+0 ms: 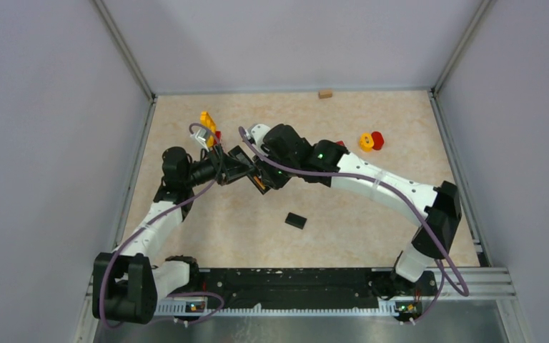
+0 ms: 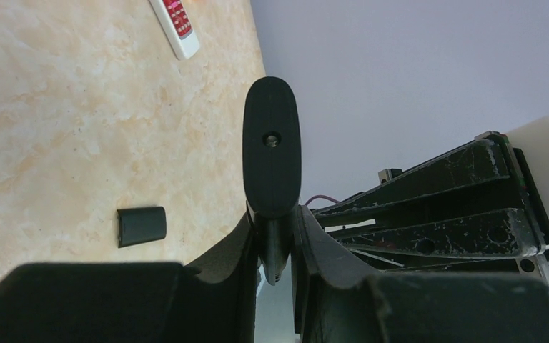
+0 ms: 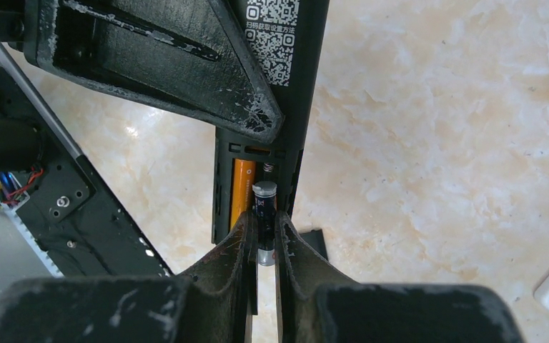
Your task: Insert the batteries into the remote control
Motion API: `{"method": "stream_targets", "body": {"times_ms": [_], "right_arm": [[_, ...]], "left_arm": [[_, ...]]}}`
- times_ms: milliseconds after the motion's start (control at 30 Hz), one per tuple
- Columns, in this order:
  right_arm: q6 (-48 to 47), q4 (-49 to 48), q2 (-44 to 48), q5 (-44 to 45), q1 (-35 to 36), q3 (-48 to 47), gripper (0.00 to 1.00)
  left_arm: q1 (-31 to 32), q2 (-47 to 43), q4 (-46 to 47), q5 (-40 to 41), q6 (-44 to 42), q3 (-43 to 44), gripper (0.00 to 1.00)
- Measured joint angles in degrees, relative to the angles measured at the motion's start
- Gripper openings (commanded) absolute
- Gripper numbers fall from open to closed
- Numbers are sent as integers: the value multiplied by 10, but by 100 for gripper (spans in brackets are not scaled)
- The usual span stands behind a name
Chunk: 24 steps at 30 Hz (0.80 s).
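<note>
Orange battery (image 3: 241,191) already seated in the open bay of the black remote (image 3: 286,43). The slot at its 3 o'clock looks unfilled.

Step in hand: seating the second cell. Right tool (image 3: 263,220) clenched on a dark battery (image 3: 264,204), metal end toward the spring (image 3: 267,169) at 12 o'clock. Cell sits just over the free slot and is seemingly not yet down in it.

Left tool (image 2: 277,230) clamped on the remote's body, holding it up off the bench (image 1: 372,221), bay turned toward the right arm. Both arms reach inward, wrists meeting mid-bench.

Next, as I judge it: nose into the spring, tail pressed flat, then let go.

Battery cover (image 1: 295,220) lies on the bench at 5 o'clock from the tools.
</note>
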<state>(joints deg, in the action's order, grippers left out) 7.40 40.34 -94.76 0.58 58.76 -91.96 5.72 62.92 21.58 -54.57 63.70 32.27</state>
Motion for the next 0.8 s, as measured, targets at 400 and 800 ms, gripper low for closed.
{"method": "stream_targets", "body": {"times_ms": [400, 800], "right_arm": [[-2, 1, -7, -2, 0, -1, 13], [8, 9, -13, -4, 0, -8, 17]], "left_arm": [[0, 4, -13, 1, -4, 0, 0], [0, 4, -19, 2, -5, 0, 0]]}}
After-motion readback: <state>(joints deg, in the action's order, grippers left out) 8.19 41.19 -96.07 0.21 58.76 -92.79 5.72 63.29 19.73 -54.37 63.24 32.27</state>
